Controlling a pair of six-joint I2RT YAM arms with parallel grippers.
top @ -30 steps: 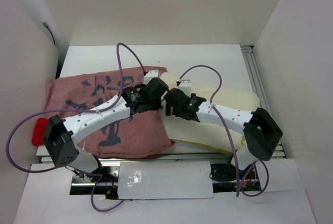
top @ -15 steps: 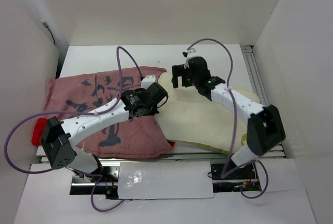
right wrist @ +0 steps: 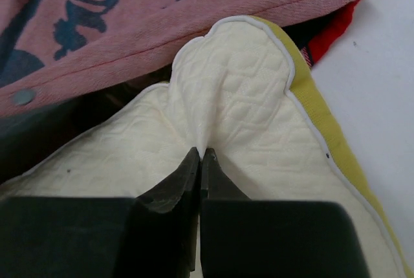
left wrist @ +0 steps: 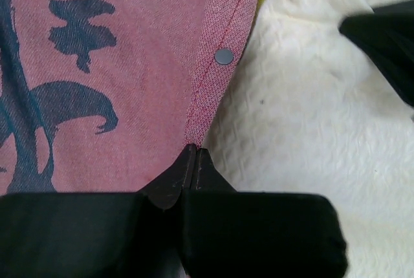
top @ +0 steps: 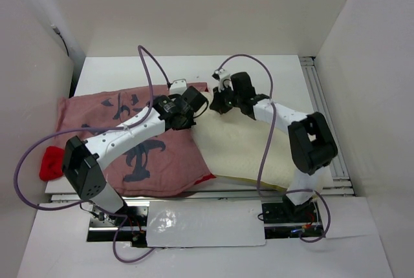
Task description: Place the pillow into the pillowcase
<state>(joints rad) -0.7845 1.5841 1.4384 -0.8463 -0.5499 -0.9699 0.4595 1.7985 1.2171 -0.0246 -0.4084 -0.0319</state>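
Observation:
The pillowcase [top: 123, 129] lies flat on the left, faded pinkish-red with dark markings. The cream quilted pillow [top: 252, 145] lies to its right, its left side tucked under the case's open hem. My left gripper [top: 195, 102] is shut on that hem; the left wrist view shows the pillowcase [left wrist: 129, 77] fabric pinched at the left gripper [left wrist: 195, 149], below a snap button [left wrist: 224, 56]. My right gripper [top: 216, 103] sits close beside it, shut on the pillow near its far left corner. In the right wrist view the pillow [right wrist: 239, 90] puckers into the right gripper [right wrist: 201, 154], under the pillowcase [right wrist: 162, 13] edge.
A small red object [top: 48, 161] lies at the table's left edge. An aluminium rail [top: 321, 106] runs along the right side of the white table [top: 272, 74]. White walls close in on three sides. Both arms' purple cables [top: 145, 64] loop above the fabric.
The right arm swung from over the pillow's left edge to its far left corner and shut on the pillow there. The left gripper kept hold of the hem and shifted slightly farther back.

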